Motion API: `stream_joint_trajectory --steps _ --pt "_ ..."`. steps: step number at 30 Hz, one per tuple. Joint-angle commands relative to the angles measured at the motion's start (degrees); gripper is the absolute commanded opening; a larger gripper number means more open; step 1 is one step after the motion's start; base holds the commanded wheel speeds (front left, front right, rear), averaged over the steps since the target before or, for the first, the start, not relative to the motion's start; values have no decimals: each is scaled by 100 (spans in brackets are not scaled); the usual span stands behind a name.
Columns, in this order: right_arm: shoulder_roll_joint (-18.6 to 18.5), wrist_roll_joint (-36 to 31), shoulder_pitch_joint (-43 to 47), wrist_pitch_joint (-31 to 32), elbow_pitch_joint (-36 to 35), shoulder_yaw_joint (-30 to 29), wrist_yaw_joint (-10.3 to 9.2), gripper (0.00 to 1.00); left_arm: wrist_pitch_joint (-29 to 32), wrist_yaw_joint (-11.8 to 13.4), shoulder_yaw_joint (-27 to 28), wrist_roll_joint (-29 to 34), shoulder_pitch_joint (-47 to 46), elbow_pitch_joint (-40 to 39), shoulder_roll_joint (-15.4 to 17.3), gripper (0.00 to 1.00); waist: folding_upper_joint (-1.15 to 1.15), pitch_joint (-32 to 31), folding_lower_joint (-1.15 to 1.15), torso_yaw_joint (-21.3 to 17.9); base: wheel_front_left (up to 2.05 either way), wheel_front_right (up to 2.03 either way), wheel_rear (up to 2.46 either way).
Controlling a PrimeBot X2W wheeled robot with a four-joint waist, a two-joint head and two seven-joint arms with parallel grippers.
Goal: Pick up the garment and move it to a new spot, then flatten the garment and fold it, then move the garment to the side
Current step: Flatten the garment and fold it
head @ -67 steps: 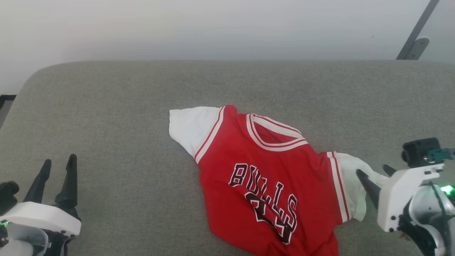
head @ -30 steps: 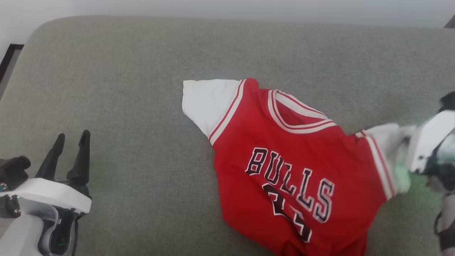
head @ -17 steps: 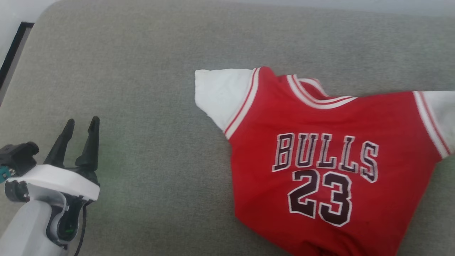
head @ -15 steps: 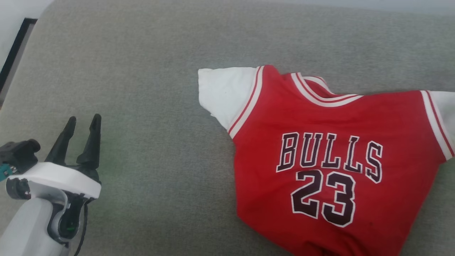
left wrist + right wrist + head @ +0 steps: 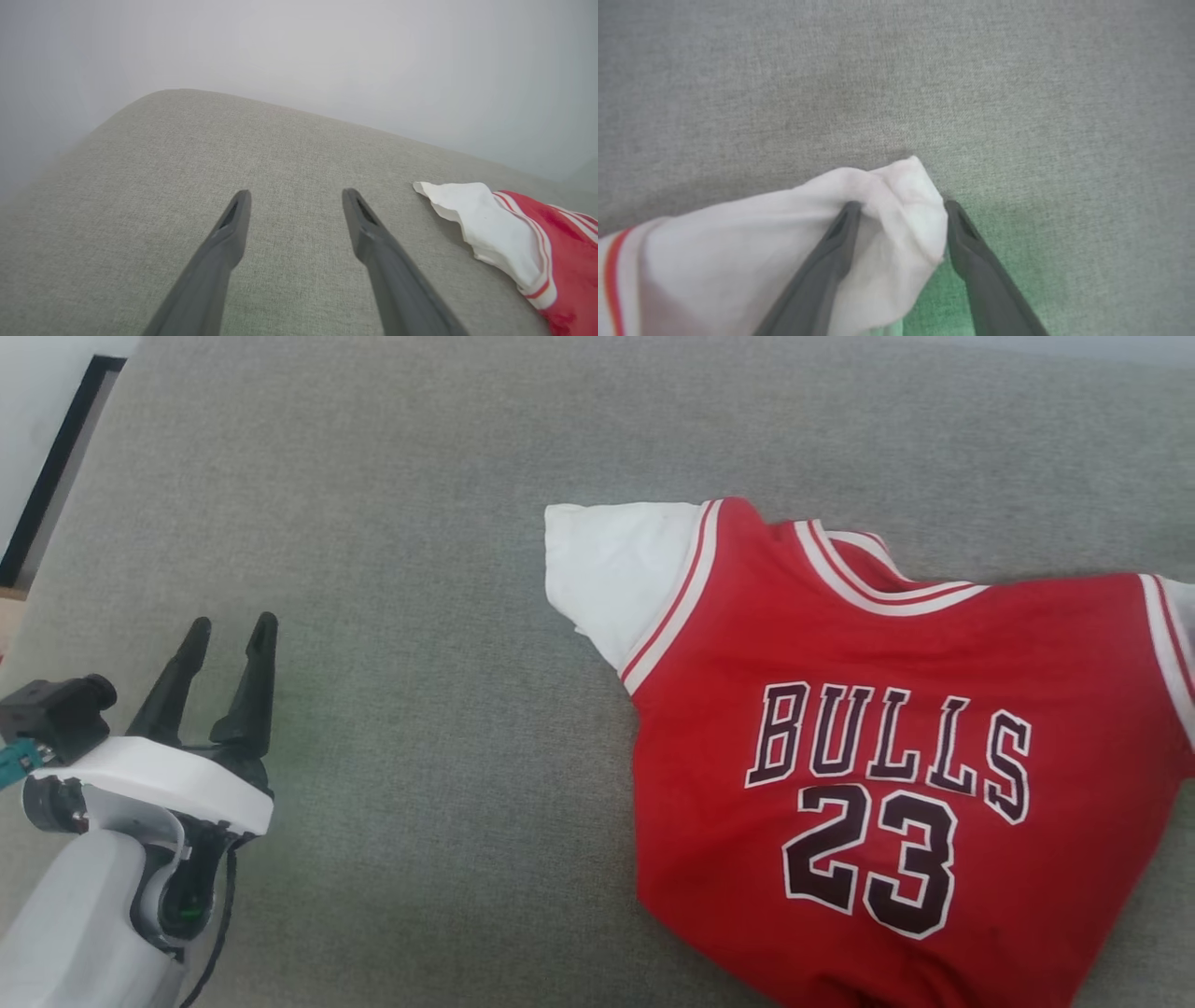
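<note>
Garment flattening in hand: right gripper gapes around its three-o'clock sleeve, left gripper idles open; next, smooth the body.

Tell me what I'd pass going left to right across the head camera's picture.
left gripper → bare grey cushion → white sleeve of the garment → BULLS lettering

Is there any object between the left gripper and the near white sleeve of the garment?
Nothing visible stands in the way. The left gripper, open, points across the grey cushion, and the stretch from it to the white sleeve of the garment is bare fabric.
</note>
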Motion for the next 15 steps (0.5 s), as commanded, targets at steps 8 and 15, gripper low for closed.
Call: stream_joint_trajectory --steps 8,15 --pt "3 389 67 -325 -61 546 -2 100 54 -19 -156 -163 -137 -97 353 100 0 -306 0 -415 0 0 0" --pt "233 990 403 -880 -746 1074 -2 100 538 -19 -307 -354 -272 -310 744 100 0 -603 0 -870 0 0 0"
